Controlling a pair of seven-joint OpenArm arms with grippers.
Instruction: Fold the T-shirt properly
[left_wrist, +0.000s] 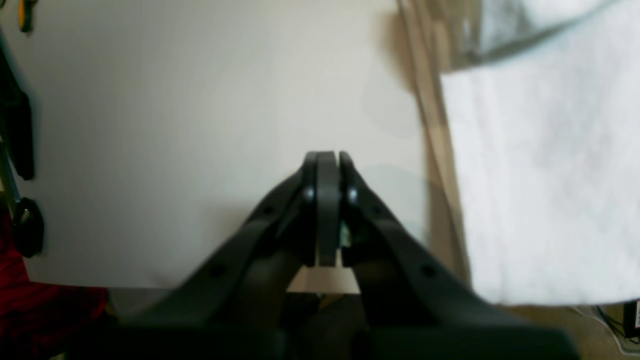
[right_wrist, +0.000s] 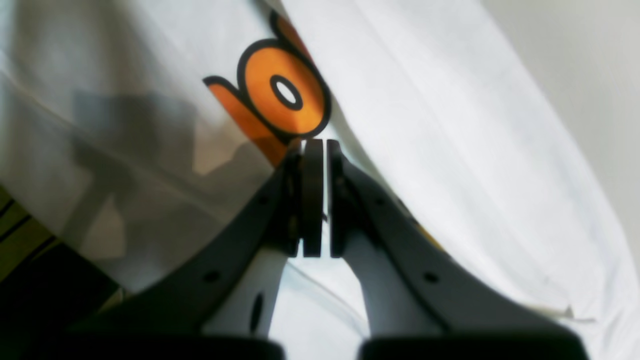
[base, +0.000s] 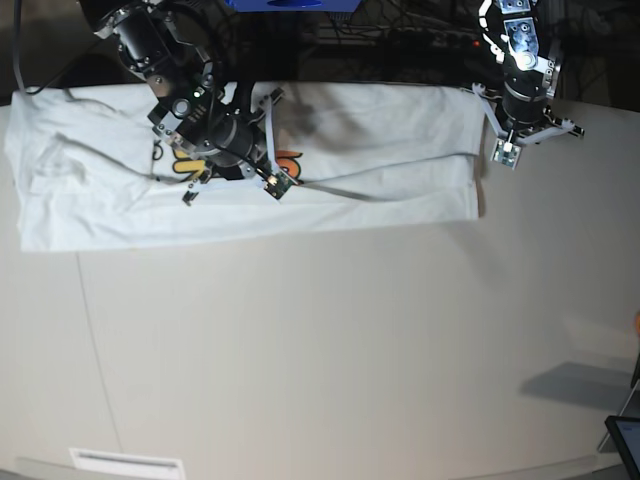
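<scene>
Right claw hangs well above the large white cotton T-shirt, its jaws drawn almost together, tips at the lower edge of the orange printed lettering. A thin line of white shows between the pads in the right wrist view, but it is the shirt's fabric lying below, and no cloth is in the bite. Left claw is shut with nothing between its jaws, hanging over bare pale desk just off the shirt's edge; in the left wrist view the white cloth lies to its right, apart from the tips.

The shirt lies as a long band across the far side of the desk, its long axis running side to side in the base view, already doubled over lengthwise with part of the orange print showing. The right arm's claw is above the band, left of its middle in that view; the left arm's claw stands just beyond the band's other end.

For a crosswise fold, my judgement is that the right claw is the one placed to carry cloth along the long axis, and the left one must first open and reach sideways onto the near end.
</scene>
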